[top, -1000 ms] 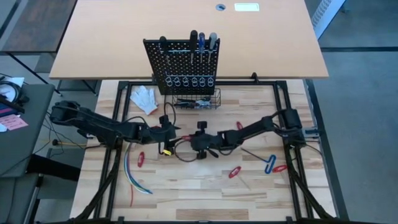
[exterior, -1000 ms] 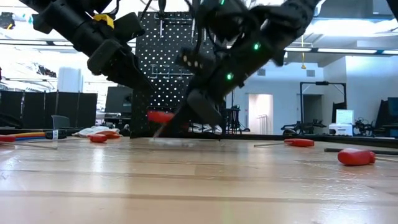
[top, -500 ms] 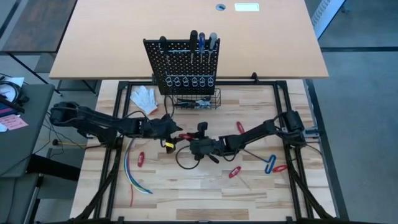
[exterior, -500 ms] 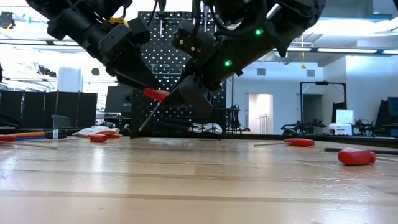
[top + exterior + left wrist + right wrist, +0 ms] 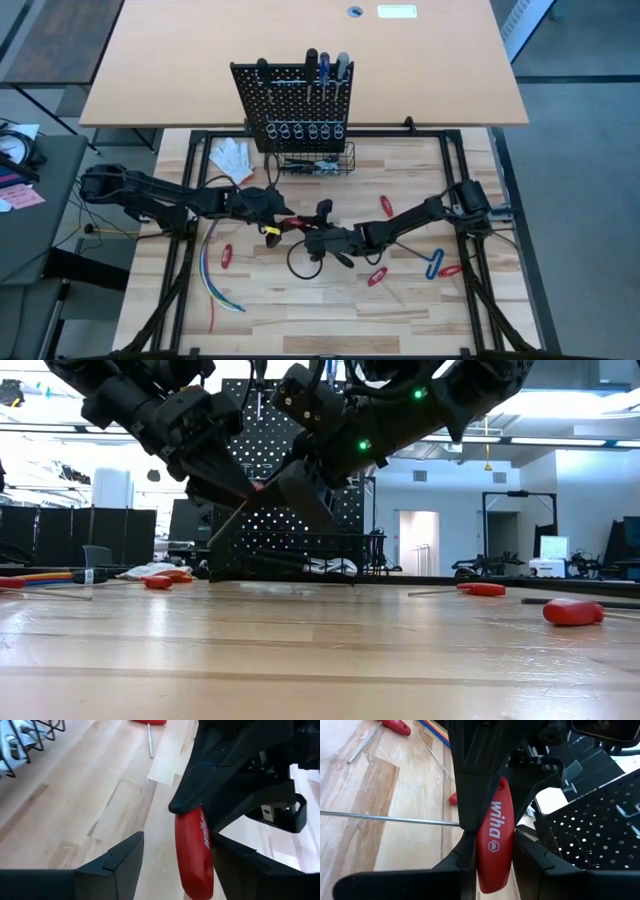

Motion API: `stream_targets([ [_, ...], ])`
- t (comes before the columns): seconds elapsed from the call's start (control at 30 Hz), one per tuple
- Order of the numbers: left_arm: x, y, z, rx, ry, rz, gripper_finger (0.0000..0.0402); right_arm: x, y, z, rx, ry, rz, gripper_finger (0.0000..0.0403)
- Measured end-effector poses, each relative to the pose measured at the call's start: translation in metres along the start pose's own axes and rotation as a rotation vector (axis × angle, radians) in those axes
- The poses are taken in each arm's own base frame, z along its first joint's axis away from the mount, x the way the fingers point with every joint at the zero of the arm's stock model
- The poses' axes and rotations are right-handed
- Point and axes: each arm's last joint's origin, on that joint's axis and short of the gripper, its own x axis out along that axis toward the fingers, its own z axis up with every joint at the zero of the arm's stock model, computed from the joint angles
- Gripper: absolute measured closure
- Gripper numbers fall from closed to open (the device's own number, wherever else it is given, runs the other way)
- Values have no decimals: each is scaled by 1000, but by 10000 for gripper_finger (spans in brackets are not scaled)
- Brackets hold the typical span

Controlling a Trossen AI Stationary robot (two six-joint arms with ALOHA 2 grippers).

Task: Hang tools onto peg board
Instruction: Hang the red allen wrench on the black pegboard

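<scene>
At the middle of the pale wooden slatted table (image 5: 400, 300), a red-handled screwdriver with a thin steel shaft (image 5: 495, 837) is held off the surface between both arms — the right gripper (image 5: 492, 855) is clamped on the red handle, fingers closed against either side. The left gripper (image 5: 172, 865) is met tip to tip with it, fingers spread wide around the handle's other end without pressing in. Toward the far edge, the black perforated peg board with metal rings and a wire basket (image 5: 292, 92) is seen upright, several tools already hung. More red-handled tools (image 5: 378, 276) are scattered near the right side.
</scene>
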Motion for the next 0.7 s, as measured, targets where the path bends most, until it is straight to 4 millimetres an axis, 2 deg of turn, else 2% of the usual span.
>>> stream_targets([
  [0.27, 0, -1, 2, 10, -12, -25, 281, 0, 0, 0, 1, 1, -3, 287],
  [0.47, 0, -1, 1, 28, -13, -25, 350, 2, -1, -4, 19, 28, 2, 281],
  [0.7, 0, -1, 1, 57, -15, -18, 360, 0, -17, -7, 61, 85, 63, 245],
])
